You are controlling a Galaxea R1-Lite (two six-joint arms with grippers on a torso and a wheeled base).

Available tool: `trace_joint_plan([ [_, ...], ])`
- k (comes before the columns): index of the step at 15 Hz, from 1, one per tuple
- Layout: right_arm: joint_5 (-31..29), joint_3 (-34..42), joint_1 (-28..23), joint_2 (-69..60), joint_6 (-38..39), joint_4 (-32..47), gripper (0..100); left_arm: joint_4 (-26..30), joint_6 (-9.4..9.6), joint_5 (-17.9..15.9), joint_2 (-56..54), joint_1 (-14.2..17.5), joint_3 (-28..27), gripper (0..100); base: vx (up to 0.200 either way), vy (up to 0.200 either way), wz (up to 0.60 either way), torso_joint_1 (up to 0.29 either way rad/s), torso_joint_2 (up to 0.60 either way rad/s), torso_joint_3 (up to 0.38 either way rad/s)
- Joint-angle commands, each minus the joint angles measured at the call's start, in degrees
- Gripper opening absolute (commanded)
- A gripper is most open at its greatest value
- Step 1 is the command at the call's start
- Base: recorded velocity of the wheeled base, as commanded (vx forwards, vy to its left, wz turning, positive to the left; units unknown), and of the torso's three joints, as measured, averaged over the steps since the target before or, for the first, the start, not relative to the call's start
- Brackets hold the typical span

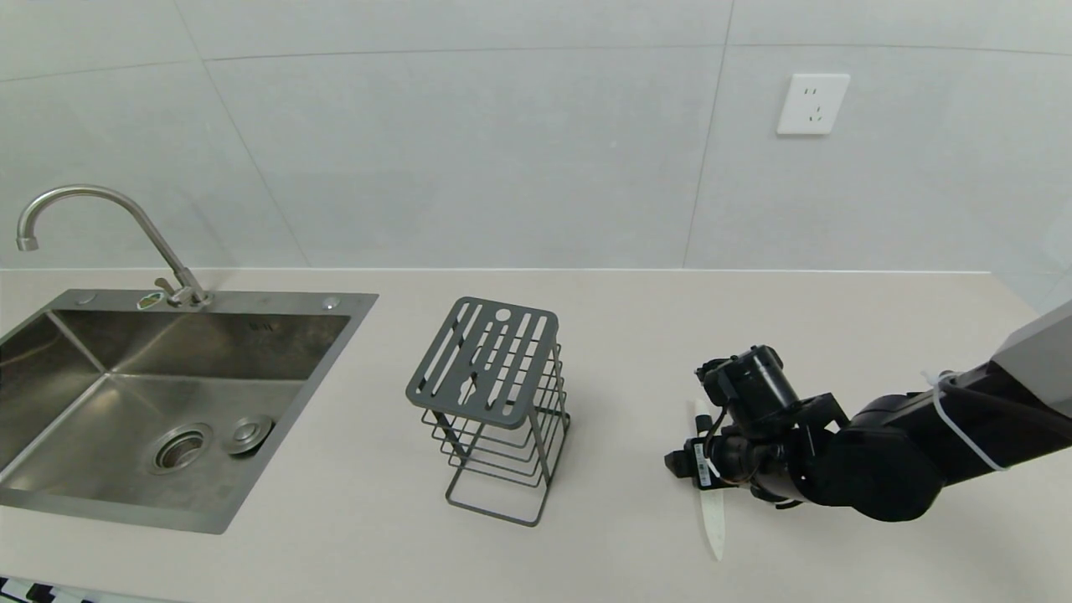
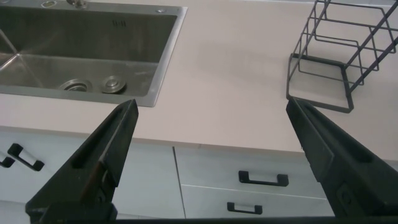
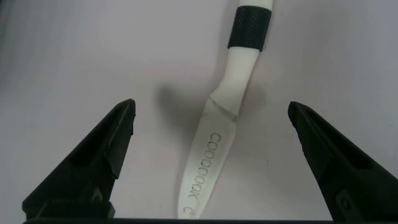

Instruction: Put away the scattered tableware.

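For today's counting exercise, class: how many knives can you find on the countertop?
1. A white knife lies on the countertop, right of the wire knife rack, beneath the open right gripper; the rack's slots look empty.

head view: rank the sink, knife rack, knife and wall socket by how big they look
1. sink
2. knife rack
3. knife and wall socket: not ranked. The knife looks longer but much thinner, and the socket sits farther from the camera.
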Motion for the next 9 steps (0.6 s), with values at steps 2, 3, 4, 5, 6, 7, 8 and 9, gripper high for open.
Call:
trace_joint_plan([
  [2, 0.0, -0.1, -0.1, 0.5, 0.0, -0.1, 100, 0.0, -0.02, 0.0, 0.0, 0.0, 0.0, 100, 0.0, 0.0, 0.0, 0.0, 0.0, 0.0],
  [3, -0.1, -0.4, -0.1, 0.6, -0.3, -0.1, 100, 0.0, -0.02, 0.0, 0.0, 0.0, 0.0, 100, 0.0, 0.0, 0.0, 0.0, 0.0, 0.0],
  [4, -0.3, -0.7, -0.1, 0.9, -0.7, 0.0, 100, 0.0, -0.02, 0.0, 0.0, 0.0, 0.0, 100, 0.0, 0.0, 0.0, 0.0, 0.0, 0.0],
  [5, -0.4, -0.8, -0.1, 1.1, -0.7, 0.0, 100, 0.0, -0.02, 0.0, 0.0, 0.0, 0.0, 100, 0.0, 0.0, 0.0, 0.0, 0.0, 0.0],
  [6, -0.4, -0.8, -0.1, 1.1, -0.7, 0.0, 100, 0.0, -0.02, 0.0, 0.0, 0.0, 0.0, 100, 0.0, 0.0, 0.0, 0.0, 0.0, 0.0],
  [7, -0.5, -0.8, -0.1, 1.5, -0.7, -0.1, 100, 0.0, -0.02, 0.0, 0.0, 0.0, 0.0, 100, 0.0, 0.0, 0.0, 0.0, 0.0, 0.0],
  [8, -0.6, -0.8, -0.2, 1.6, -0.8, -0.1, 100, 0.0, -0.02, 0.0, 0.0, 0.0, 0.0, 100, 0.0, 0.0, 0.0, 0.0, 0.0, 0.0],
  [9, -0.6, -0.8, -0.2, 1.7, -1.3, 0.0, 100, 0.0, -0.02, 0.0, 0.0, 0.0, 0.0, 100, 0.0, 0.0, 0.0, 0.0, 0.0, 0.0],
])
